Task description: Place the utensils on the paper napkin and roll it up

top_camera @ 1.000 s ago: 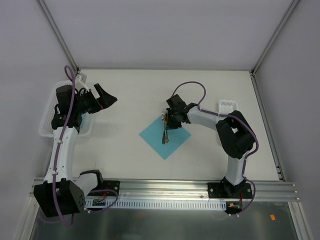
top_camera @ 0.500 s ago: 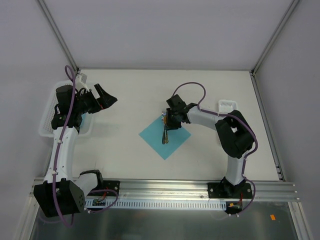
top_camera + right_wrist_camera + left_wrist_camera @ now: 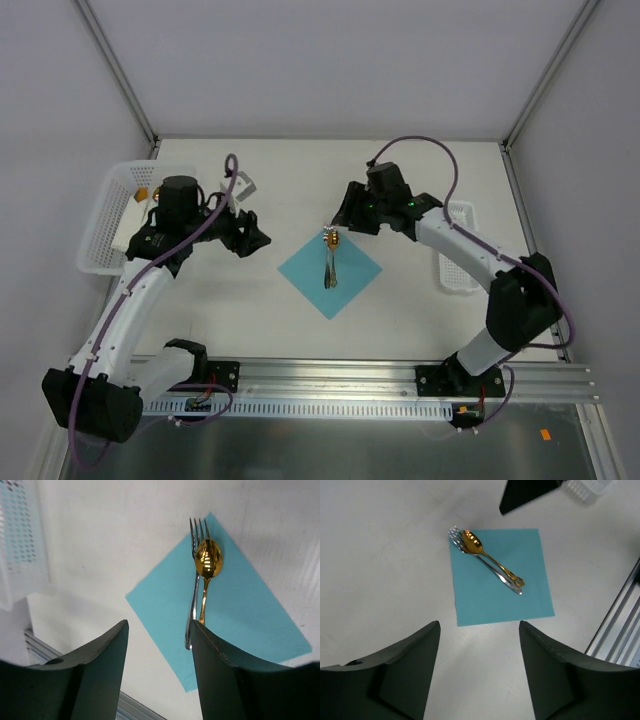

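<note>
Right claw (image 3: 347,220) let go, drew back, jaws apart; left claw (image 3: 252,240) swung in, apart; utensils (image 3: 487,561) overhang napkin (image 3: 520,592) corner.

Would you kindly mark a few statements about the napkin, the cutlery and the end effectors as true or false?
1. A gold spoon and a silver fork lie side by side on the napkin. True.
2. The napkin is rolled up. False: it lies flat and unrolled.
3. The right end effector is gripping the spoon. False: it is open and empty, clear of the cutlery.
4. The fork's tines stick out past the napkin's edge. True.
</note>
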`<action>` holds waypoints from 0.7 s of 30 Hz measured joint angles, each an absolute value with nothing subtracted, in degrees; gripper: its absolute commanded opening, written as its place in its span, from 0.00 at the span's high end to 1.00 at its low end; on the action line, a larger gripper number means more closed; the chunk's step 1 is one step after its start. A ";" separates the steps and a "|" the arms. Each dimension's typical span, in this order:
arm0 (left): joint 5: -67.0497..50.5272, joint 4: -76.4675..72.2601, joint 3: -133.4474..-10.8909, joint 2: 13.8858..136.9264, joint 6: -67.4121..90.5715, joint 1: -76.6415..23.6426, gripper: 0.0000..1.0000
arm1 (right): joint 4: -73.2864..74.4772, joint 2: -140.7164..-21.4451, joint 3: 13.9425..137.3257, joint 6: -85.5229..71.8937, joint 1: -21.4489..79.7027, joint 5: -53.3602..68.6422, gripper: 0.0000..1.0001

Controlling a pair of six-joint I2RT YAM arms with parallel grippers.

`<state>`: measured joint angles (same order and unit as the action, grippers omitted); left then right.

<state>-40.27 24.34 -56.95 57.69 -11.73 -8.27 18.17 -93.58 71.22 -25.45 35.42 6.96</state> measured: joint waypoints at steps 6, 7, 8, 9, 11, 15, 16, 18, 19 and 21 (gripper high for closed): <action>-31.20 27.40 -56.05 63.18 -26.20 -29.32 0.59 | 17.10 -80.38 64.38 -25.06 25.74 10.46 0.31; -29.85 27.49 -55.48 64.47 -28.47 -33.17 0.62 | 17.15 -78.22 62.39 -24.77 23.88 11.16 0.30; -29.04 27.62 -54.74 65.73 -30.55 -36.84 0.69 | 17.41 -76.05 60.38 -24.53 21.80 11.84 0.29; -28.27 27.75 -54.19 66.67 -32.10 -39.51 0.73 | 17.61 -74.39 58.78 -24.34 20.43 12.58 0.29; -27.88 27.31 -52.60 69.71 -35.77 -44.64 0.75 | 19.25 -70.74 55.75 -23.49 17.28 14.02 0.28; -26.09 24.99 -50.72 76.12 -40.10 -50.09 0.76 | 23.57 -64.53 52.88 -20.78 12.95 16.08 0.28; -25.21 23.97 -50.17 77.58 -40.99 -51.40 0.75 | 24.25 -63.07 52.25 -20.16 12.32 16.51 0.27; -23.92 22.41 -49.15 79.44 -42.39 -53.67 0.76 | 25.23 -60.60 50.94 -19.38 11.29 17.34 0.27; -23.29 21.58 -48.66 80.12 -43.03 -54.89 0.75 | 25.65 -59.79 50.37 -19.14 10.92 17.63 0.27; -22.35 20.16 -47.88 81.08 -43.79 -56.88 0.75 | 26.48 -58.54 49.08 -18.79 10.17 18.44 0.27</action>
